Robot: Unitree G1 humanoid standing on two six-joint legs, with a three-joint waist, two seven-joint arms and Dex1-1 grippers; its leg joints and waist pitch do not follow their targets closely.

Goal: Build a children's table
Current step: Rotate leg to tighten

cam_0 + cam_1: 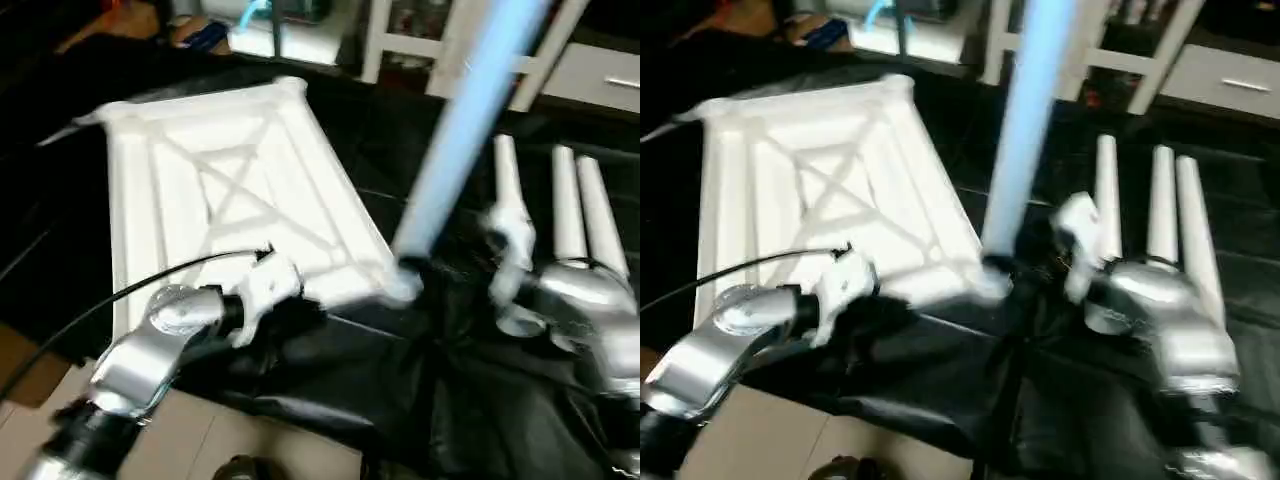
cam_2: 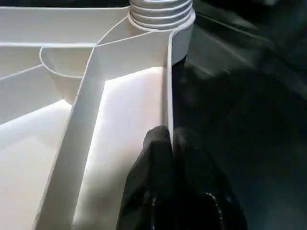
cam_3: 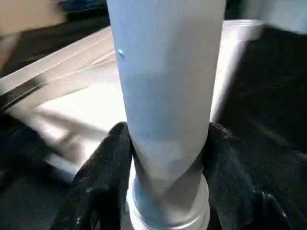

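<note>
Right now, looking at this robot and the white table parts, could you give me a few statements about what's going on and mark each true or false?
1. The tabletop lies with its ribbed underside facing up. True.
2. The right gripper has its fingers around a leg standing at the tabletop's near corner. True.
3. Five spare legs lie on the black cloth. False: three spare legs lie there, side by side.
4. The left gripper holds a leg in the air. False: its fingers are shut on the tabletop's edge wall.
5. The spare legs lie on the robot's left. False: they lie beyond the right arm.
</note>
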